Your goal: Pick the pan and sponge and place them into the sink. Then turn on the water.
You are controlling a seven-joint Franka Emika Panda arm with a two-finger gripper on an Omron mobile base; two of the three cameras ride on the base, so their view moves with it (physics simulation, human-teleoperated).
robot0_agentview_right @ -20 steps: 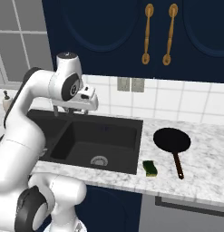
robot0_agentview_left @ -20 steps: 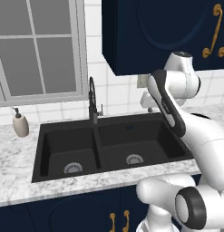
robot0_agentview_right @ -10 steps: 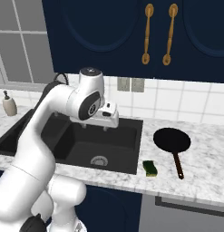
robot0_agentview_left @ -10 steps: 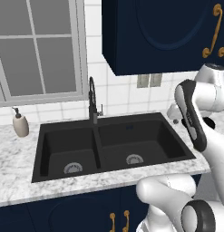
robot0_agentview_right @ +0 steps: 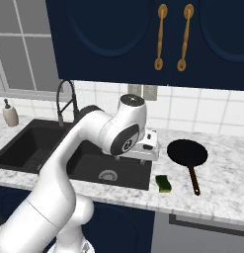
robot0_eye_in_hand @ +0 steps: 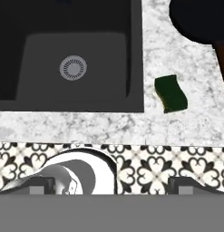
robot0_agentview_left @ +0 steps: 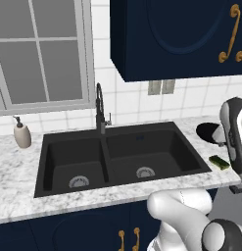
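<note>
Pan (robot0_agentview_right: pixel 187 152): round, flat black, with a long thin dark handle running from the bowl toward the counter's front edge. It sits on the marble counter (robot0_agentview_right: pixel 227 173) right of the sink, well clear of the basin rim. In the left base view its bowl (robot0_agentview_left: pixel 209 132) is partly hidden behind the arm; in the hand view the bowl (robot0_eye_in_hand: pixel 200 20) fills the upper right corner, with the handle's start below it.

Sponge (robot0_agentview_right: pixel 164 183): small block, dark green top, yellow side. It lies flat on the counter near the front edge, between the sink's right rim and the pan handle, touching neither. Also seen at (robot0_agentview_left: pixel 220 162) and (robot0_eye_in_hand: pixel 171 94), where the green face has a wavy outline.

Sink (robot0_agentview_left: pixel 69 142): matte black, two basins, centre divider, a round silver drain in each. Right basin with its drain appears at (robot0_eye_in_hand: pixel 136 54).

Faucet (robot0_agentview_left: pixel 99 109): tall dark gooseneck at the rear of the divider, small side lever; no stream visible.

Gripper (robot0_agentview_right: pixel 145 150): over the sink's right rim, above the counter, holding nothing. Fingers are spread wide, with both tips near the bottom edge of the hand view, well in from the sides.

Soap bottle (robot0_agentview_left: pixel 22 135): beige, upright on the counter left of the sink
</note>
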